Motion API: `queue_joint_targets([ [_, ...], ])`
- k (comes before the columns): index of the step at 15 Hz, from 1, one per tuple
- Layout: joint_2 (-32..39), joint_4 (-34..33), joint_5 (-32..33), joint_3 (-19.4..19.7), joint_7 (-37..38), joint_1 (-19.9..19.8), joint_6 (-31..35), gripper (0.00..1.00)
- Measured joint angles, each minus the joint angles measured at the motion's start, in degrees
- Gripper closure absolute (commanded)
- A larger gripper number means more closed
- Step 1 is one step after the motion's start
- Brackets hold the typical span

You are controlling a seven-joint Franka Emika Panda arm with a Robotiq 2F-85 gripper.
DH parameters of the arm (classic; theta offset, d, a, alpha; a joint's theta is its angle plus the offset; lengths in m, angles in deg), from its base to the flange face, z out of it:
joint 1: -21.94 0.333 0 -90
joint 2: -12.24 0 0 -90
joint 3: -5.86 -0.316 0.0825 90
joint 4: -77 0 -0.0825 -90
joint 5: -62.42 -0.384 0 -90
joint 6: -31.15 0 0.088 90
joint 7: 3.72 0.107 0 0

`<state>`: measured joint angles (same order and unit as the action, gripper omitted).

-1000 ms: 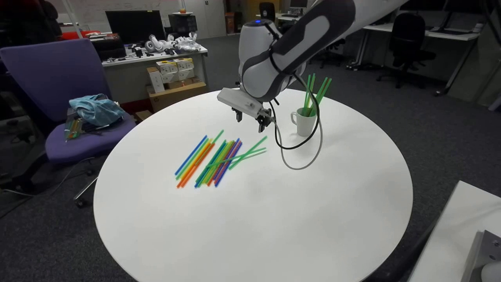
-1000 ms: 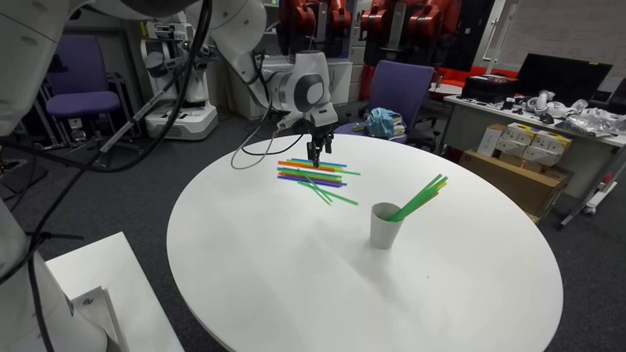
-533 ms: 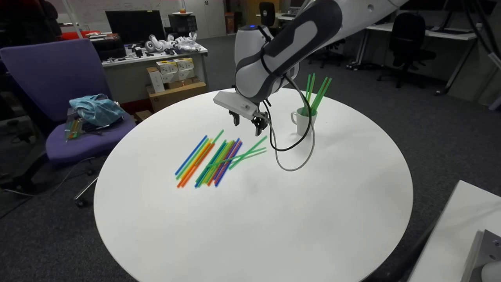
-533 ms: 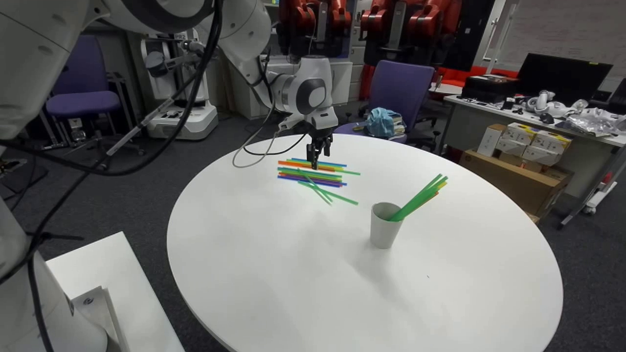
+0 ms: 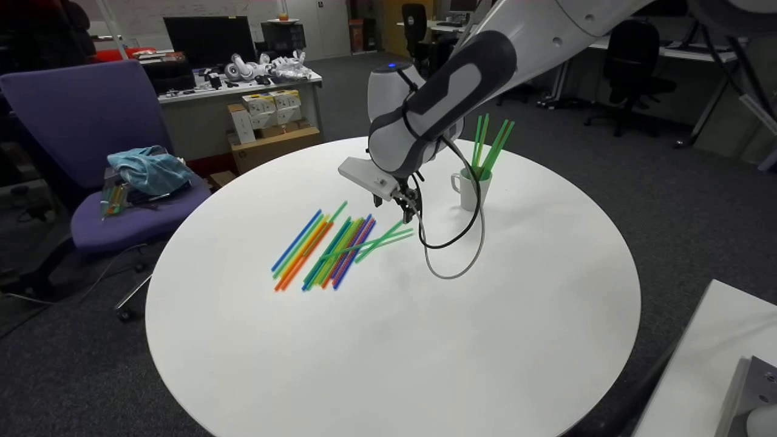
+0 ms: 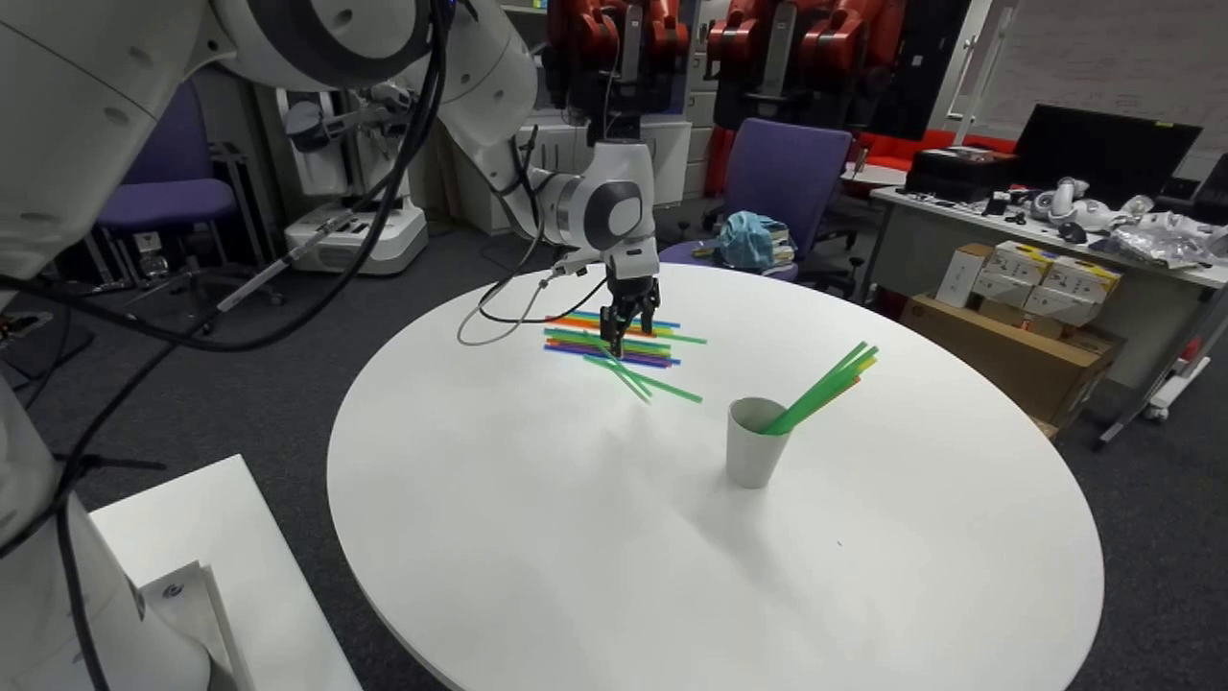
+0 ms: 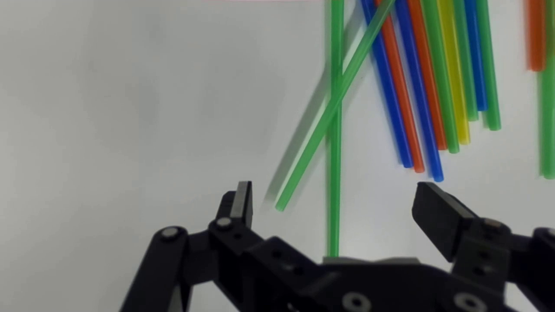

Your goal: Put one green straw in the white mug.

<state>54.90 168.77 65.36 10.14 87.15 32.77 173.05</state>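
My gripper (image 7: 334,190) is open and empty above the table; it also shows in both exterior views (image 5: 393,210) (image 6: 629,338). In the wrist view, a green straw (image 7: 334,173) lies straight between the open fingers, its near end hidden behind the gripper body. A second green straw (image 7: 308,151) crosses over it, its end near the left finger. The crossed pair also shows in an exterior view (image 6: 670,388). The white mug (image 5: 472,195) stands upright apart from the gripper, seen only in the exterior views (image 6: 751,461), with several straws, mostly green (image 6: 815,395), leaning in it.
Beside the crossed pair lies a row of blue, orange, green and yellow straws (image 7: 416,86). A further group with orange straws (image 5: 306,255) lies beyond. A cable loop (image 5: 450,278) hangs from the arm between gripper and mug. The round white table (image 5: 425,340) has a curved edge.
My gripper has come down toward the crossed green straws, its fingers staying open. The straws and the white mug have not moved.
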Motion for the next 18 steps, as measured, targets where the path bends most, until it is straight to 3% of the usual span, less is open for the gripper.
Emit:
queue_joint_targets([
  [8,7.8,-5.5,-1.3,0.4,5.9,0.5,0.0,0.00],
  [9,8.4,-6.2,-1.7,0.4,6.2,0.5,-0.1,0.09],
  [10,9.0,-6.9,-2.0,0.4,6.4,0.5,-0.2,0.26],
  [18,11.5,-11.1,-3.6,0.4,6.4,0.4,-3.2,0.86],
])
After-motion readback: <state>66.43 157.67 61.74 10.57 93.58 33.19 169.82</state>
